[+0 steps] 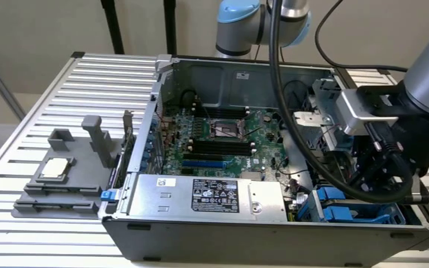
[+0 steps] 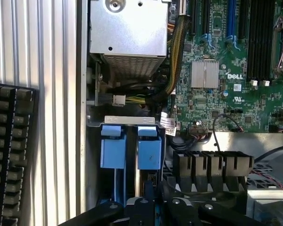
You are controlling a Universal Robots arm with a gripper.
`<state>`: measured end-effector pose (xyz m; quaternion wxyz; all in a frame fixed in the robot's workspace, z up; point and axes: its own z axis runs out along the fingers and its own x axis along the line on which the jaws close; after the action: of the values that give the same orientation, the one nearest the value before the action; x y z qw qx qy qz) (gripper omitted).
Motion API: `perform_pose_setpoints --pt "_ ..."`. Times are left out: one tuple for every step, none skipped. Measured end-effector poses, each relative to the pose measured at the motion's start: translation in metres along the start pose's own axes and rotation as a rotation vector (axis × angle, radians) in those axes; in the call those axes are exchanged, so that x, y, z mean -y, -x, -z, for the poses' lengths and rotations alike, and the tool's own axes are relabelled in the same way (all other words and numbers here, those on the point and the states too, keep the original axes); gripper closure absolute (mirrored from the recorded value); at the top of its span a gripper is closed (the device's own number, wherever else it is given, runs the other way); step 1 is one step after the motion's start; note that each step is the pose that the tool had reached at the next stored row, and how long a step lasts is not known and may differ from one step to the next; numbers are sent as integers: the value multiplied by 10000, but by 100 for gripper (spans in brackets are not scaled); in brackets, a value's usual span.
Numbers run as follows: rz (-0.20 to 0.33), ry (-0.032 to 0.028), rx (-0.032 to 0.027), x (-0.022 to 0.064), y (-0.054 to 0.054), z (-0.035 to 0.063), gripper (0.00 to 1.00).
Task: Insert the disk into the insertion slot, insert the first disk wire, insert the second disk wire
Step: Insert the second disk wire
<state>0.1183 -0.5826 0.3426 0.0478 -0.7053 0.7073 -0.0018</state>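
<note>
The disk stands on edge in its bright blue frame, down inside the insertion slot, a grey metal cage with blue rails. A second blue-framed piece sits beside it in the same cage. My gripper is right over the disk's near end, its black fingers shut on that edge. In the exterior view the cage lies in the case's front corner at the exterior view's right, with the arm's wrist lowered over it and covering the fingers. I cannot make out the disk wires among the cables.
The silver power supply box lies next to the cage, the green motherboard beyond it. Thick black cables loop beside the wrist. A row of black connectors flanks the cage. A grey fixture sits on the slatted table.
</note>
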Motion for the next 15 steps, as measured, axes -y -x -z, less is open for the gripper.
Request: perform_pose_setpoints --pt "0 -8 11 0 0 -4 84" --pt "0 -12 19 0 0 -6 84" --pt "0 -15 24 -1 0 -8 84" --pt "0 -19 29 -1 -1 -10 84" --pt "-1 -21 37 -1 -1 -13 84" --pt "-1 -21 42 -1 -1 -15 84" --pt "-1 -22 44 -1 -1 -15 84" --pt "-1 -22 45 -1 -1 -15 84" --pt "-1 -23 45 -1 -1 -17 84" --pt "-2 -25 48 -1 -1 -22 84" --pt "-1 -27 48 -2 -1 -27 84" --pt "-1 -28 46 -2 -2 -33 84" --pt "-1 -29 47 -3 -2 -40 84" --pt "-1 -29 46 -3 -3 -46 84" --pt "-1 -30 46 -4 -3 -52 84"
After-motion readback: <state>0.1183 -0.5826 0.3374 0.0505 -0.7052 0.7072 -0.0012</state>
